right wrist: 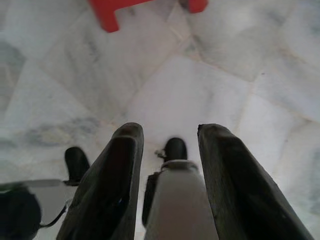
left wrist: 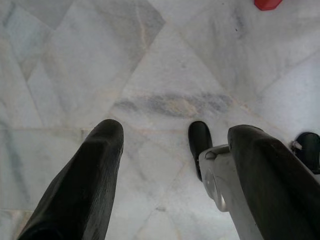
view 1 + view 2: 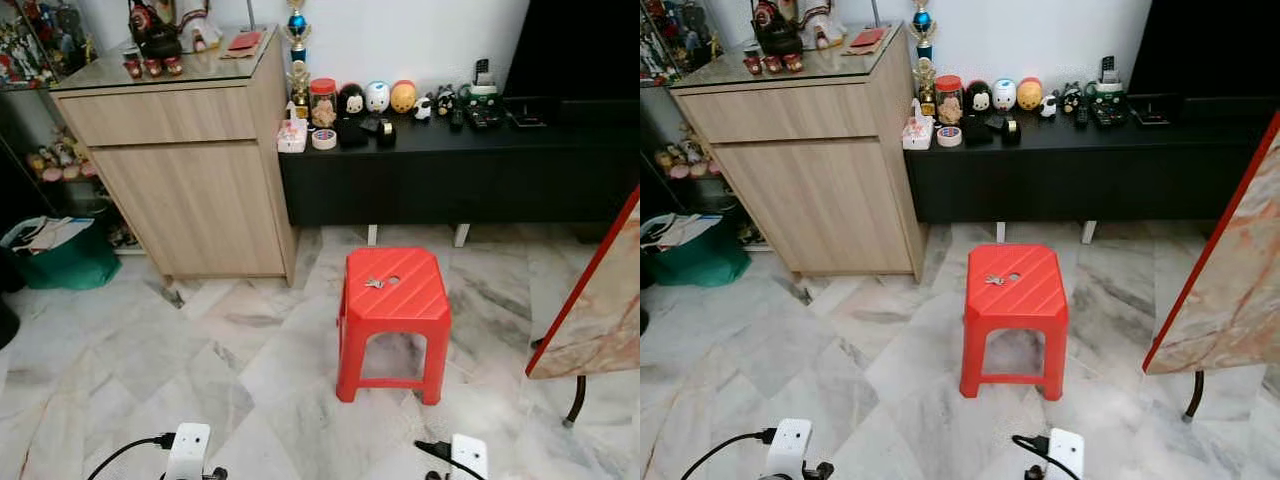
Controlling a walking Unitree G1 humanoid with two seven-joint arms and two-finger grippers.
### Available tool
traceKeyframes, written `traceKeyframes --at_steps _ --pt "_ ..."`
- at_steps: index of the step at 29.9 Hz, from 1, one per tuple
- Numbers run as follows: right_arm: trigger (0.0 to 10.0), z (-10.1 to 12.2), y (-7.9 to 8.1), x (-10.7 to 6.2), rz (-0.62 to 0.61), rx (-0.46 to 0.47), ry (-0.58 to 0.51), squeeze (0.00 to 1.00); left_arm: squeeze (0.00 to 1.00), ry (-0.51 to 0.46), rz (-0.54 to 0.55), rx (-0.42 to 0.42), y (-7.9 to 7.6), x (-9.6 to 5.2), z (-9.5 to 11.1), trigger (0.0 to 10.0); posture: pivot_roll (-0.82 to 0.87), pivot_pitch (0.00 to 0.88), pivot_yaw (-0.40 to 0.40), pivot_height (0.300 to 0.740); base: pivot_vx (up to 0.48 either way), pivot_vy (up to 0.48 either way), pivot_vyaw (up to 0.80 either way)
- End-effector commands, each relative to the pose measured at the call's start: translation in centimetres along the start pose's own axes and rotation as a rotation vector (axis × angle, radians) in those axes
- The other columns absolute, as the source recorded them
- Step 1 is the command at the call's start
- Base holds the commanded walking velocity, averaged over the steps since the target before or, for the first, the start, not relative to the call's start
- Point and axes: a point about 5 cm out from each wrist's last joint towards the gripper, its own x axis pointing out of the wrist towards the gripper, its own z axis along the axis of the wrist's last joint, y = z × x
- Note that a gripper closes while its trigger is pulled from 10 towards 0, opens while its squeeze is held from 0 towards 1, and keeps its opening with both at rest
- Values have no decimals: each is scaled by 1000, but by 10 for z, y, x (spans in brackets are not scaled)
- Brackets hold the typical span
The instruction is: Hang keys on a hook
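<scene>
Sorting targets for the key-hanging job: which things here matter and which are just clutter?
For the job:
keys
red stool they lie on

Just about:
wooden cabinet
black sideboard
jar
tape roll
green bag

No hook can be made out.

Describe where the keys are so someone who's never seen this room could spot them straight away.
Look for the red plastic stool standing on the marble floor, in front of the long black cabinet. The keys lie on the stool's seat, just beside the round hole in its middle. They are the only small silvery metal thing on that red top.
</scene>
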Motion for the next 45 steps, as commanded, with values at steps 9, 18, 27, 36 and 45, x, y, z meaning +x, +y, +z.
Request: traceKeyframes --at_steps 9,18,27,36,45 --pt "10000 1 -5 0 -2 -4 2 0 0 1 10 8 2 0 -1 10000 -43 0 55 740 0 0 0" --pt "10000 2 -1 0 0 -27 -6 0 0 0 10 2 1 0 -1 10000 -44 0 53 740 0 0 0" --pt "10000 3 -1 0 1 -28 -6 0 0 -1 9 5 1 0 0 10000 -49 0 58 740 0 0 0" --pt "10000 2 -1 0 -2 -30 -3 0 0 -1 9 7 1 0 0 10000 -46 0 58 740 54 0 0" --pt "10000 2 0 0 -3 -25 -5 0 0 1 7 11 1 0 -1 10000 -50 0 61 740 282 0 0"
